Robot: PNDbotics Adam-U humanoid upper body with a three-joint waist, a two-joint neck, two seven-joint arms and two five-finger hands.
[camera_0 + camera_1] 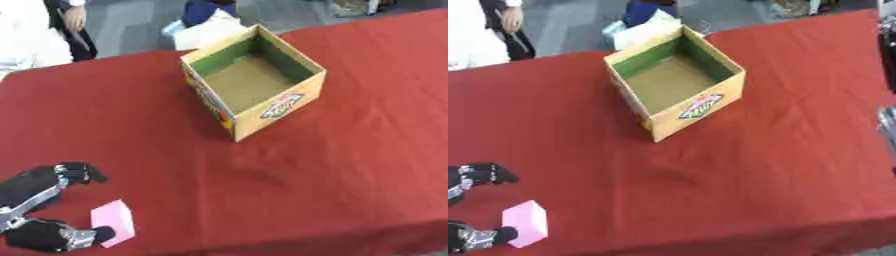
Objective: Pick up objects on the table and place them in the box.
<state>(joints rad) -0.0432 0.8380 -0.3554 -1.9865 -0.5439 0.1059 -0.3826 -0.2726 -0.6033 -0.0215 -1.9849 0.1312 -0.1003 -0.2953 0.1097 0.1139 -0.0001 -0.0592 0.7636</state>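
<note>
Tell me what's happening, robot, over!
Left robot hand open beside pink block, one finger touching. Right robot hand partly seen. Box empty, path clear.

Red tablecloth (pixel 350 165) covers the whole table, lightly creased, extending far from the hand at lower left. Grey floor (pixel 131 25) beyond far edge. White paper-like item (pixel 645 31) there, diagonally opposite the hand.

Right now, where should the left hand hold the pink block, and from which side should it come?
Probably across its two long side faces, coming from the left. The pink block lies flat on the red tablecloth near the front left edge. The left hand is beside it, one finger already at its near edge.
</note>
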